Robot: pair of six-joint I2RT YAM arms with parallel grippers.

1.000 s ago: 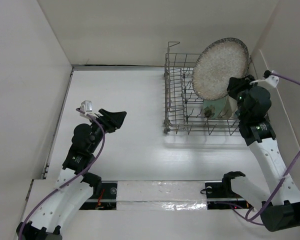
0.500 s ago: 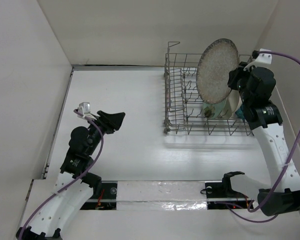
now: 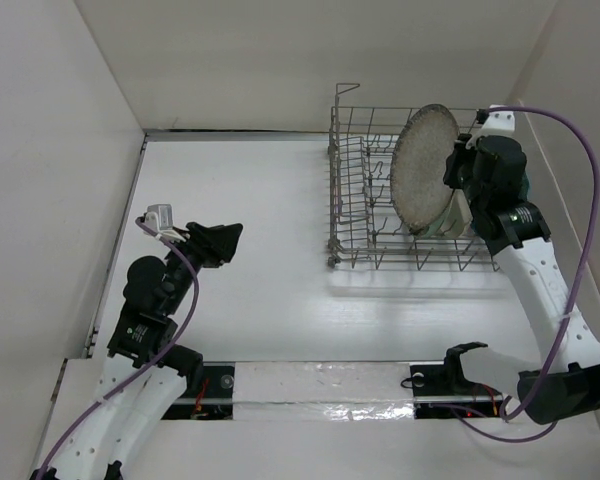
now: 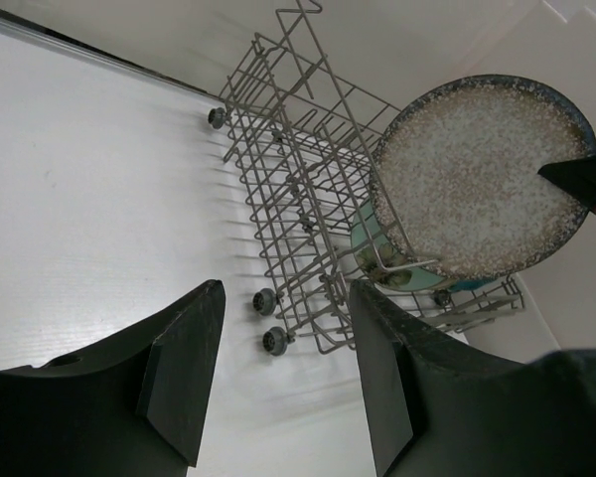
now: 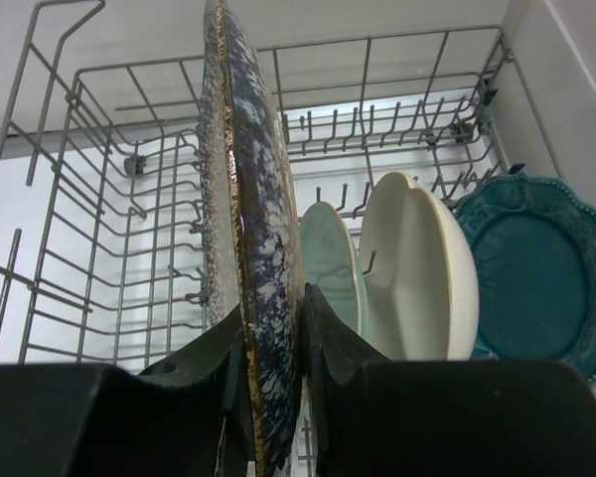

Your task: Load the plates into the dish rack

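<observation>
The grey wire dish rack [image 3: 365,215] stands at the far right of the table. My right gripper [image 3: 458,178] is shut on the rim of the large speckled plate [image 3: 423,168] and holds it on edge inside the rack. In the right wrist view the speckled plate [image 5: 253,248] sits between my fingers, left of the mint green plate [image 5: 330,263], the cream divided plate [image 5: 417,273] and the dark teal plate [image 5: 541,273], all upright in the rack [image 5: 119,229]. My left gripper [image 3: 223,240] is open and empty over the table, left of the rack [image 4: 298,189].
White walls close in the table on the left, back and right. The rack's right side stands near the right wall. A taped strip [image 3: 320,385] runs along the near edge between the arm bases.
My right gripper has swung the speckled plate from facing the camera to nearly on edge and lowered it into the rack. My left arm has risen a little.
</observation>
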